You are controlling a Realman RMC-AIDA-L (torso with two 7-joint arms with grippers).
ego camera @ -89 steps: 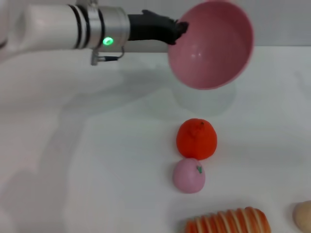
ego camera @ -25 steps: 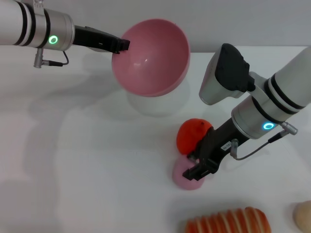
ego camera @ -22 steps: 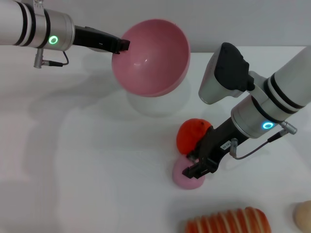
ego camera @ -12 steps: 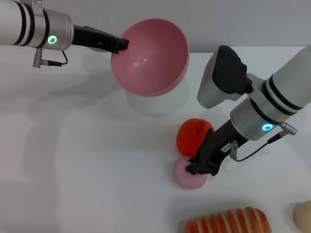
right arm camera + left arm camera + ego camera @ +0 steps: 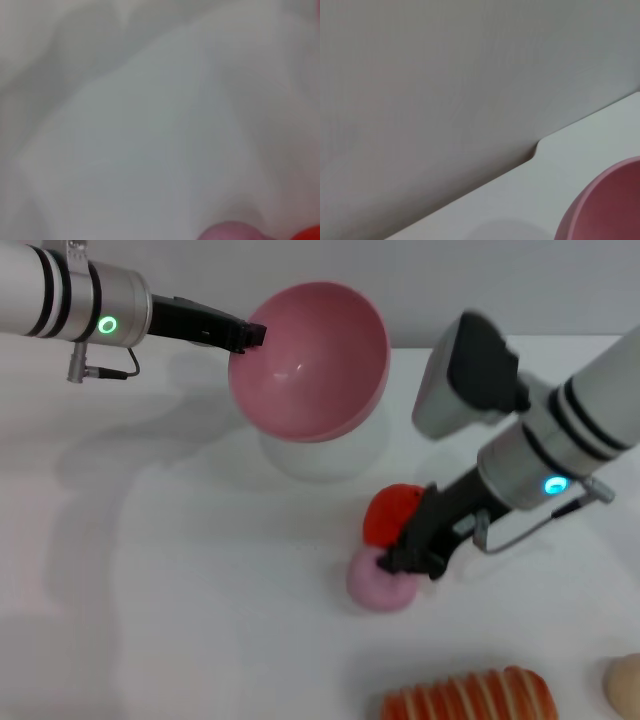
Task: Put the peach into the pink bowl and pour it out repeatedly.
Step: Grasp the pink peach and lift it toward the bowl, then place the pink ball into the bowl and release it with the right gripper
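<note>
White tabletop (image 5: 180,600) fills most of the head view. Nearest the robot, at the lower edge, lies an orange-and-cream striped item (image 5: 468,697), and a pale beige rounded thing (image 5: 626,683) sits at the lower right corner.

A little farther in, the peach (image 5: 375,581), small and pale pink, is at the centre-right of the table. The right gripper (image 5: 405,552) is down on it, its dark fingers closed on the fruit's upper side. Whether the peach is resting on the table or just lifted off it cannot be told. The right arm slopes up and away to the right edge. In the right wrist view, only a sliver of the peach (image 5: 231,232) shows against the white surface.

Just behind the peach, touching or nearly touching it, is a larger orange-red fruit (image 5: 390,512), partly hidden by the gripper.

Farther back, the pink bowl (image 5: 310,360) is held in the air above the table, tipped so its hollow faces forward. The left gripper (image 5: 245,335) pinches its rim from the left side, with the left arm reaching in from the upper left. The left wrist view shows part of the bowl (image 5: 607,207), the table's far edge and a grey wall (image 5: 445,85).
</note>
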